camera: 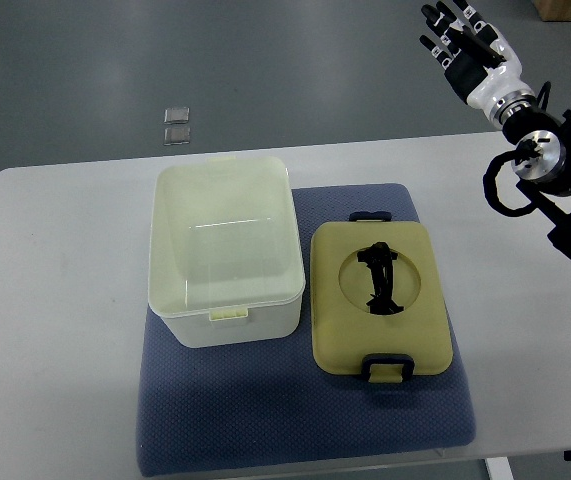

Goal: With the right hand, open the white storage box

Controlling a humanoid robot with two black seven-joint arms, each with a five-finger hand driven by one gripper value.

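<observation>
**A:** What sits on the counter [55, 300]?

**B:** A pale grey counter with rounded corners, seen from steeply above. On it lies a dark blue textured mat [295, 420], and on the mat stands a white rectangular plastic storage box [225, 250], open, with its pale inside showing. A small cream clip sticks out of its near rim and another out of its far rim.

**A:** And its cover?

**B:** Just to the right of the box, flat on the mat, lies a cream-yellow rectangular lid [380, 300]. It has a round recess in the middle with a black handle [380, 280] in it, and dark latches at its near and far edges. I cannot tell whether lid and box touch.

**A:** Where is the robot hand?

**B:** The right robot hand [470, 50], black and white, is in the upper right corner, raised beyond the counter's far edge, well apart from the box. Its fingers [445, 25] are spread and hold nothing. The dark arm is cut off by the right edge.

**A:** Anything else?

**B:** Two small grey square tiles [176, 124] lie on the floor [65, 80] beyond the counter, too small to identify.
</observation>
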